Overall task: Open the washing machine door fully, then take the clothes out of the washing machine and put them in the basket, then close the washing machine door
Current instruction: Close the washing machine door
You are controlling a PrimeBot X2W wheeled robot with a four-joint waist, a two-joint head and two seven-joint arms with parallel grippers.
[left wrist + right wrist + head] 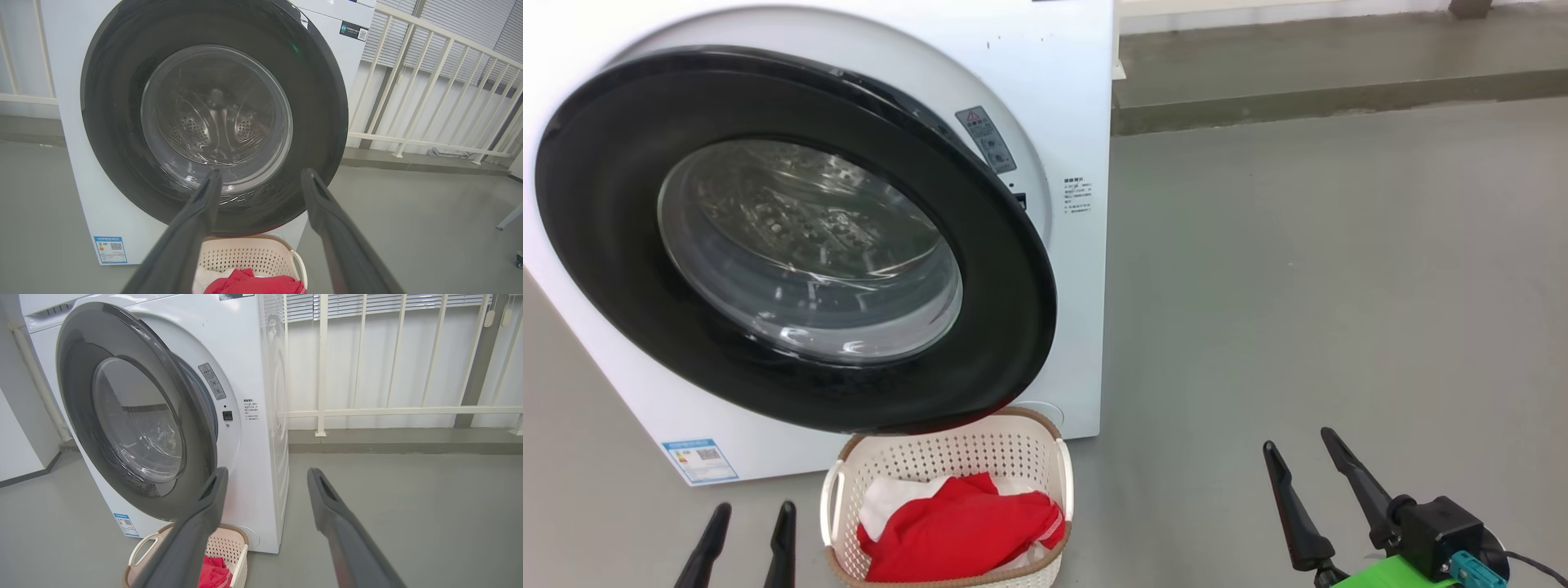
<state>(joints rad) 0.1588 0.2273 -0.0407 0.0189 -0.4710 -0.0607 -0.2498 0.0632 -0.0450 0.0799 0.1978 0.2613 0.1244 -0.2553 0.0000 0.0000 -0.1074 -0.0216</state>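
Observation:
The white washing machine [1062, 82] stands at the left, and the washing machine door [605, 204] with its black rim and glass bowl hangs ajar, a gap showing along its right edge [200, 428]. Through the glass the steel drum [216, 122] shows no fabric. In front of the machine, the basket [947, 457] sits on the floor under the door's lower edge. It holds the clothes [956, 531], red fabric with a white piece. My left gripper [754, 506] is open just left of the basket, pointing at the door [261, 171]. My right gripper [1297, 438] is open over bare floor to the right [267, 470].
Grey floor [1339, 286] stretches to the right of the machine. A raised concrete step [1339, 90] runs behind it, with a white railing [322, 412] above. A pale leg and a caster [510, 216] stand at the far right of the left wrist view.

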